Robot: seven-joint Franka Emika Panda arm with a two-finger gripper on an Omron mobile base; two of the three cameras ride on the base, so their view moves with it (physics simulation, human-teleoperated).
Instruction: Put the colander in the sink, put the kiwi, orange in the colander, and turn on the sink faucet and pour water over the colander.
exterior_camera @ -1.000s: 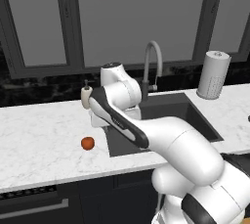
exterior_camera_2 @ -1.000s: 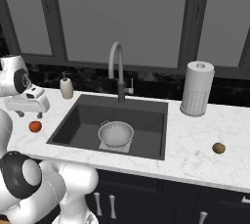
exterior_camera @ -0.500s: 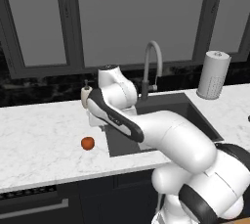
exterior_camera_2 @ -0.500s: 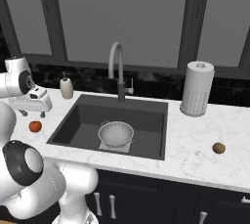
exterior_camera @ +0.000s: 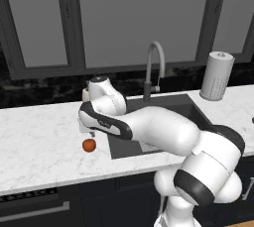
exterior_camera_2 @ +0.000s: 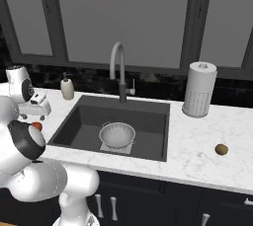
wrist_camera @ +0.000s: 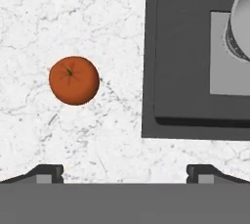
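While the tool (wrist_camera: pixel 125 171) hangs over the marble worktop (wrist_camera: pixel 58 17) left of the sink (exterior_camera_2: pixel 84 121), its jaws stand wide and hold nothing; the two finger tips show well apart at the foot of the hand view.

Nearest the tool lies the orange (wrist_camera: pixel 74 80), resting on the worktop, off to one side of the line between the fingers rather than between them. It sits near the sink's left edge, clear of the basin. In the left base view the orange (exterior_camera: pixel 89 145) lies just below and beside the hand; in the right base view the orange (exterior_camera_2: pixel 36 126) is partly hidden behind the arm.

Next out, the colander (exterior_camera_2: pixel 117 135) stands upright in the sink on the lighter plate on its floor. It appears empty. That step of the task is judged complete.

Beyond the sink, on the right stretch of worktop, the kiwi (exterior_camera_2: pixel 221 149) lies alone, well apart from the basin and from the tool. A paper roll (exterior_camera_2: pixel 199 90) stands behind it, and a soap dispenser (exterior_camera_2: pixel 66 87) stands at the sink's back left corner.

Farthest back, the faucet (exterior_camera_2: pixel 119 70) rises behind the basin. No stream shows from its spout, so it is judged off.

Outstanding: both fruits remain to be placed in the colander, and the faucet remains to be turned on. The orange is judged the step in hand; the tool would need centring over it before descending.
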